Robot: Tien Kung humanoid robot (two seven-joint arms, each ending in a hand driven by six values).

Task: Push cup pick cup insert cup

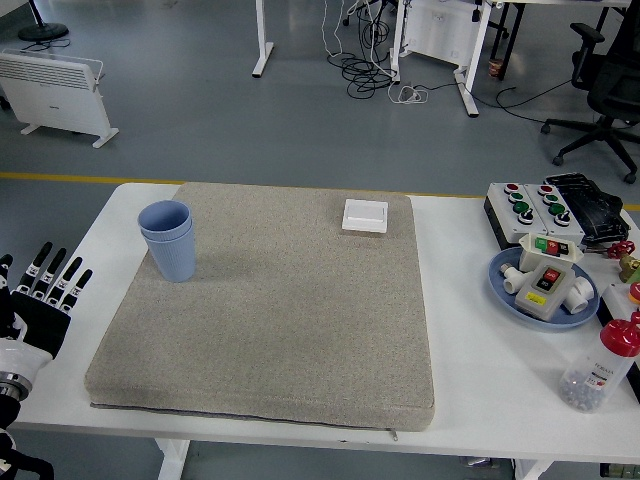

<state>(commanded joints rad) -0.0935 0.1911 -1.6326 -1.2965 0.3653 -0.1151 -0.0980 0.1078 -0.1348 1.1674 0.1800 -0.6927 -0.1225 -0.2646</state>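
Two light blue cups point(169, 240) stand nested, one inside the other, upright on the far left part of the grey mat point(280, 320). My left hand point(42, 295) is at the table's left edge, below and left of the cups and well apart from them, fingers spread and holding nothing. My right arm is out of view.
A white wall switch point(365, 215) lies at the mat's far edge. On the right are a button box point(535, 205), a blue plate point(503, 287) with switch parts, and a clear red-capped bottle point(600, 368).
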